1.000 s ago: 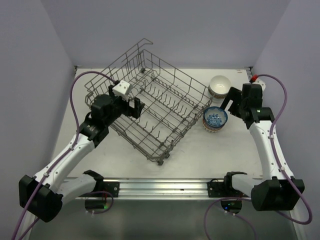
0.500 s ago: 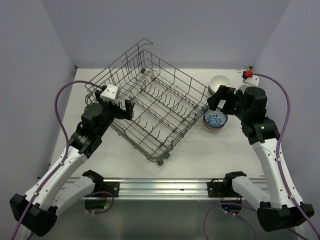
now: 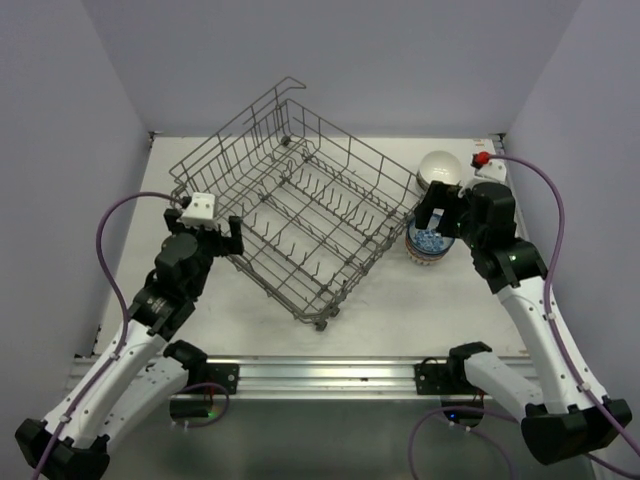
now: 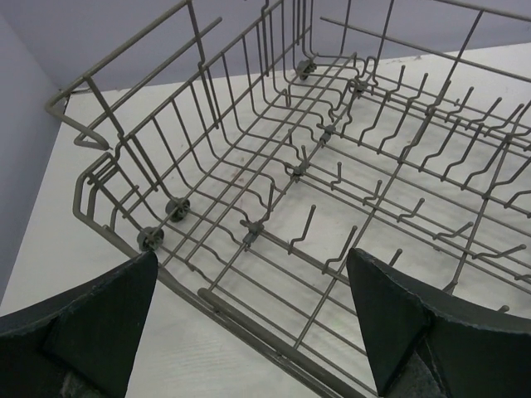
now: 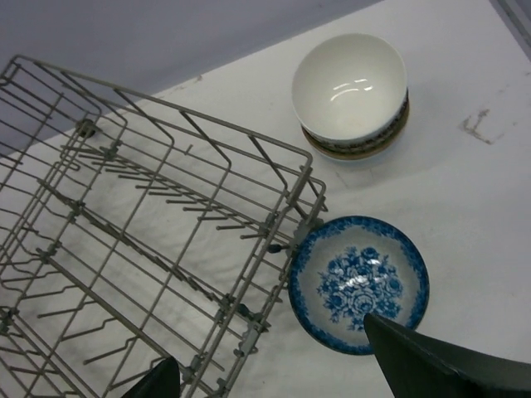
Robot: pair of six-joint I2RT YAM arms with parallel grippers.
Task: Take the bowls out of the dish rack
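The grey wire dish rack sits askew mid-table, and I see no bowl among its tines. Two groups of bowls stand on the table right of it. A blue-patterned bowl touches the rack's right corner. Behind it a white bowl is nested on top of others. My left gripper hangs open at the rack's near-left rim, its fingers holding nothing. My right gripper hovers open high above the blue bowl, fingers apart and empty.
Walls close in the table at the left, back and right. The rack's tall handle rises at the back. A rail with both arm bases runs along the near edge. Bare table lies between the rack and the rail.
My left gripper has pulled back from over the rack's left side to its near-left rim. My right gripper has swung left from beside the white bowl to above the blue one.
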